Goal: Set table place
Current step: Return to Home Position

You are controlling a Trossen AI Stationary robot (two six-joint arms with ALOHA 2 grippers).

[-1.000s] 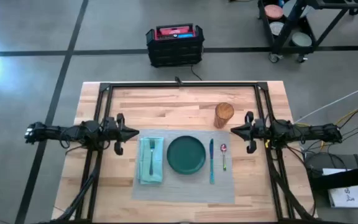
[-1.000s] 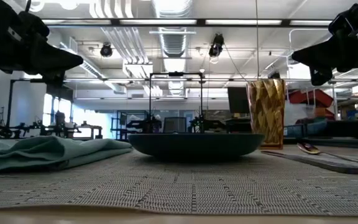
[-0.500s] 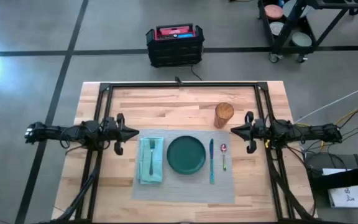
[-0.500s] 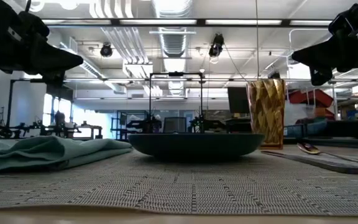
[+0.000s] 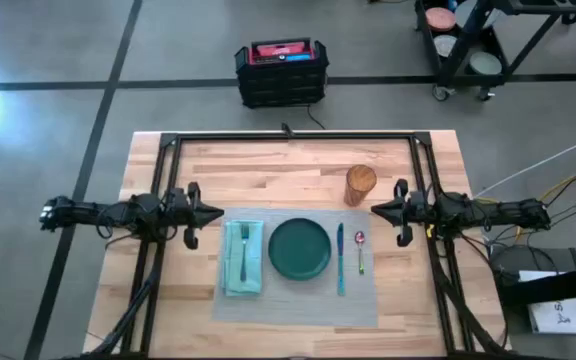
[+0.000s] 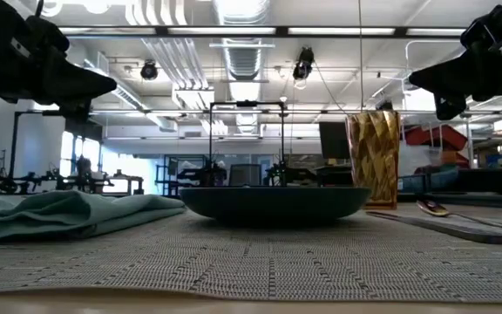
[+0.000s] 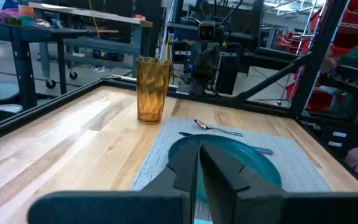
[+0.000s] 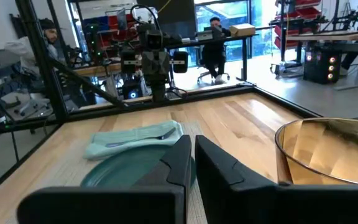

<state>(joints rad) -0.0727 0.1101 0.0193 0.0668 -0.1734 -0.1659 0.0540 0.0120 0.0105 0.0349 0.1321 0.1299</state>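
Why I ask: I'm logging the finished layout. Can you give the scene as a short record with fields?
table: light wood, black rail frame
mat: grey, flat, mid-table
plate: dark green, centred on mat
napkin: teal, on mat, left of plate
fork: on the napkin
knife: on mat, right of plate
spoon: on mat, right of knife
cup: brown, upright on wood beyond mat's far right corner
left claw: shut, empty, raised by mat's far left corner
right claw: shut, empty, raised by mat's far right corner
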